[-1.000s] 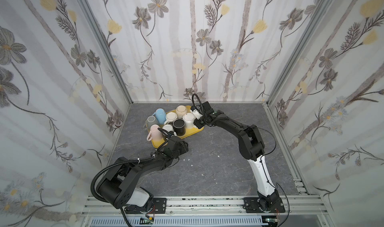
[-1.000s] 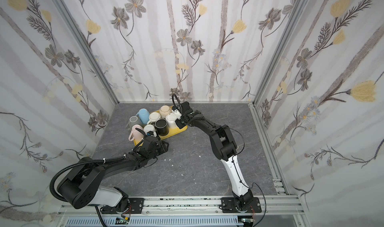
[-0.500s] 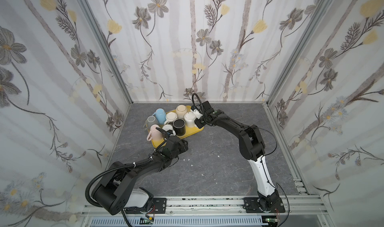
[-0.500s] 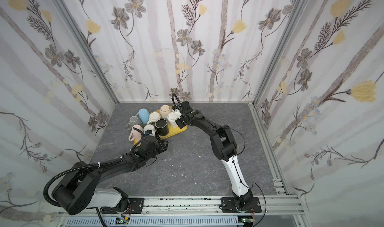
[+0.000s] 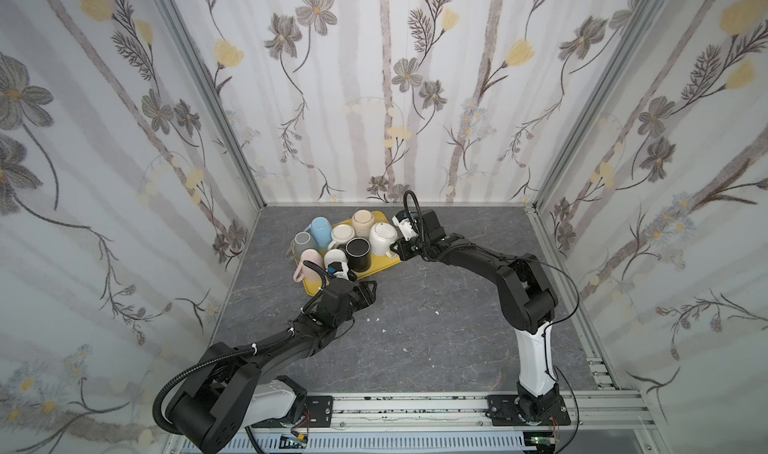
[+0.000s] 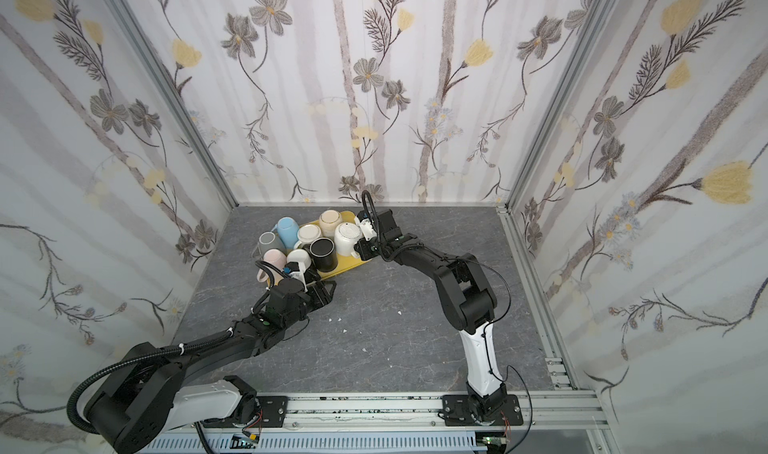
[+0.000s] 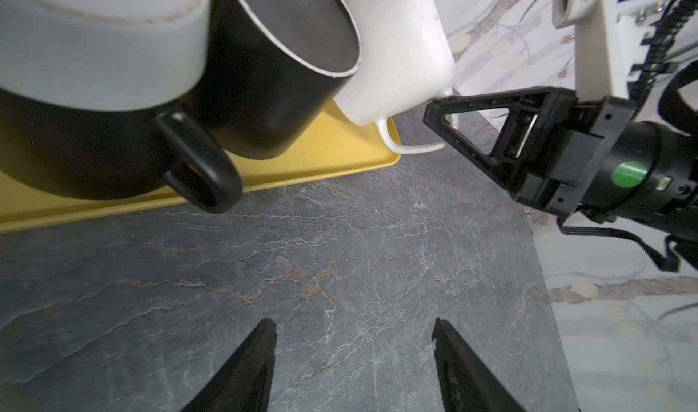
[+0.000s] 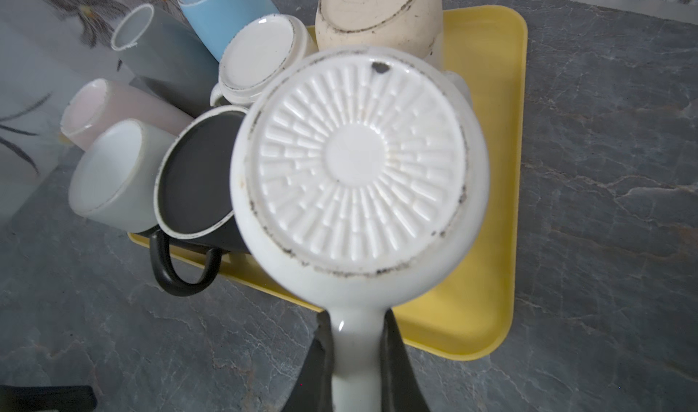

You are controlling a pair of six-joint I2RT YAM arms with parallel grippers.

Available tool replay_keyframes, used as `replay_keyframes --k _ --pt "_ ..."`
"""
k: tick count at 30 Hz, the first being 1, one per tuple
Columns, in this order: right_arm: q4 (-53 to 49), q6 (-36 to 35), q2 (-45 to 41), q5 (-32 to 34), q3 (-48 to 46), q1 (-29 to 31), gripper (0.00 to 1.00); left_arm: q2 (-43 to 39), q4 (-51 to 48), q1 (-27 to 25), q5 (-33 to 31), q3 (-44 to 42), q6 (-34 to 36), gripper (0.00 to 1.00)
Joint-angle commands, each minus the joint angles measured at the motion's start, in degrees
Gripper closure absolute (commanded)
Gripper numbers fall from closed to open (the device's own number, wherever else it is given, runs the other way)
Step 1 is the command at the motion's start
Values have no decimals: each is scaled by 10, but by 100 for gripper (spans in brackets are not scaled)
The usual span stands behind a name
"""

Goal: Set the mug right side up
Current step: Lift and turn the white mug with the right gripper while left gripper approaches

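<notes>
You had the right tool [image 8: 355, 317] clamped on the handle [image 8: 357, 372] of the inverted white mug [image 8: 355, 157], left tool [image 7: 351, 323] released; it looked rigid, slick, chippable.

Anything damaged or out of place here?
Small white flecks lie scattered on the grey table, like chips. The upside-down white mug, gripped by its handle in the right gripper, has dark scuffs round its base.
</notes>
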Motion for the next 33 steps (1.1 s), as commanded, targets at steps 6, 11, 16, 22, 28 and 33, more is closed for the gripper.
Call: replay_keyframes --k 6,11,16,22,28,33 --pt "297 185 -44 -110 -87 -34 100 69 158 13 103 22 -51 35" --pt "352 231 -67 -122 -121 -45 100 130 285 36 164 27 -106 38" --pt "419 284 -100 -157 -160 -50 100 168 356 54 208 57 -145 42" --pt "493 351 -144 -187 -207 -50 100 164 360 68 214 89 -145 40" --pt "546 397 -176 -193 -246 -44 100 156 375 80 234 106 -157 40" --pt "566 414 -186 -202 -253 -28 100 160 398 81 255 125 -168 43"
